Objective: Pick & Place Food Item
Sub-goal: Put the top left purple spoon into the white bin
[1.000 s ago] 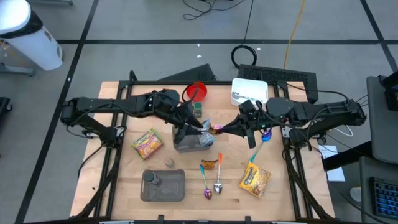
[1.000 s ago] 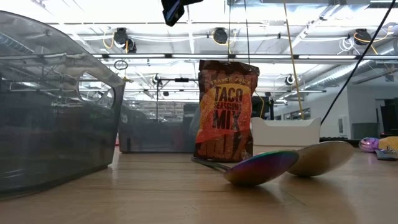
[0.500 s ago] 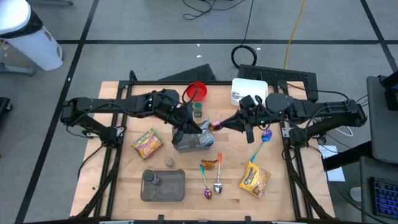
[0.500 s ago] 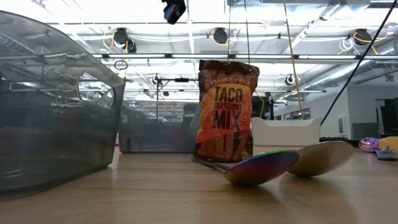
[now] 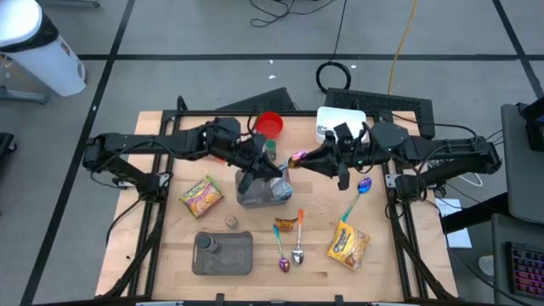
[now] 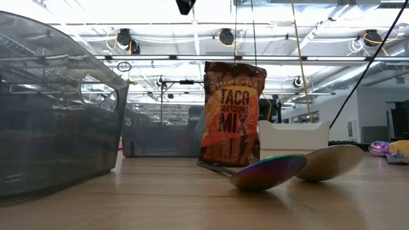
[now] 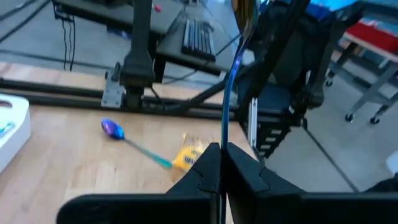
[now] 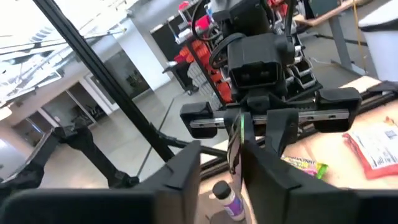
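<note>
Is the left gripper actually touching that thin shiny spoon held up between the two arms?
Touching. The left wrist view shows the left gripper shut on the spoon, whose thin handle rises straight out from between its closed fingers.

— Where are the two arms?

— Both reach in over the middle of the table, tips nearly meeting. The left gripper (image 5: 270, 163) is up off the surface with its fingers (image 7: 208, 168) pressed together.

— And the other?

— The right gripper (image 5: 299, 160) faces it from the right, fingers (image 8: 186, 171) a little apart.
</note>
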### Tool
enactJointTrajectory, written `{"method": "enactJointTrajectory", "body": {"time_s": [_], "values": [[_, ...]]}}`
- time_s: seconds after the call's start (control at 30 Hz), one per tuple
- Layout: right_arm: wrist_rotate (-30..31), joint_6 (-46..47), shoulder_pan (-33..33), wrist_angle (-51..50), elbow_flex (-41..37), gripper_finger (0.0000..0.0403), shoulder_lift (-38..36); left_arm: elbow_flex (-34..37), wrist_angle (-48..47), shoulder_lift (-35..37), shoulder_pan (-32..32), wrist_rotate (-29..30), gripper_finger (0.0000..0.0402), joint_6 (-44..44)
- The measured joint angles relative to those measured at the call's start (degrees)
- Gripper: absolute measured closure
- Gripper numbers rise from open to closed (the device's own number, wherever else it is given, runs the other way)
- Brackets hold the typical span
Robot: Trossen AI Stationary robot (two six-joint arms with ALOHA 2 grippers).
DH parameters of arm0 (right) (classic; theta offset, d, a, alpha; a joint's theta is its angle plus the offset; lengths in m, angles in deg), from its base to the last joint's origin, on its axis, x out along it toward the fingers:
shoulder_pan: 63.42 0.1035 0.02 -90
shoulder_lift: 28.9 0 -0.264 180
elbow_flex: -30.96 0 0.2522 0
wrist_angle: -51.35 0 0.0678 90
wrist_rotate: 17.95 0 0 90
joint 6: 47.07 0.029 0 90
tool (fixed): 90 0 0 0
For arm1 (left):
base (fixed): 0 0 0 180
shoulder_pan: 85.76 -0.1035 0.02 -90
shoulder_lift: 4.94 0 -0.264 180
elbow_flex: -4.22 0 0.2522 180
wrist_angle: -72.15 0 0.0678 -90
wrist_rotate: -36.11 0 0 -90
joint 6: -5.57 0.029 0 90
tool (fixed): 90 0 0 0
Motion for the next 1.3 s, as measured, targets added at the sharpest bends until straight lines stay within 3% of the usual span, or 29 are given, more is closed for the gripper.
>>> {"method": "enactJointTrajectory", "body": {"time_s": [0.2,0.43,0.63,0.83,1.3], "values": [[3.7,-1.4,-1.8,1.9,0.0,0.0207,0.0,0.0,2.7,0.5,-0.8,-0.7,0.0392,-2.3],[7.8,-8.3,-2.7,4.5,0.1,0.0167,-0.1,0.0,6.8,3.0,-2.4,-0.6,0.0392,-2.7],[8.2,-11.5,-2.7,4.5,0.0,0.0164,0.3,-0.1,12.2,6.3,-4.9,0.1,0.0393,-3.9],[8.0,-11.6,-2.2,9.5,0.0,0.0172,5.7,-0.1,21.9,6.6,-6.3,0.8,0.0395,-6.9],[7.9,-11.6,-2.4,30.7,0.0,0.0181,17.2,-0.1,22.5,6.2,-5.5,2.5,0.0396,-7.8]]}}
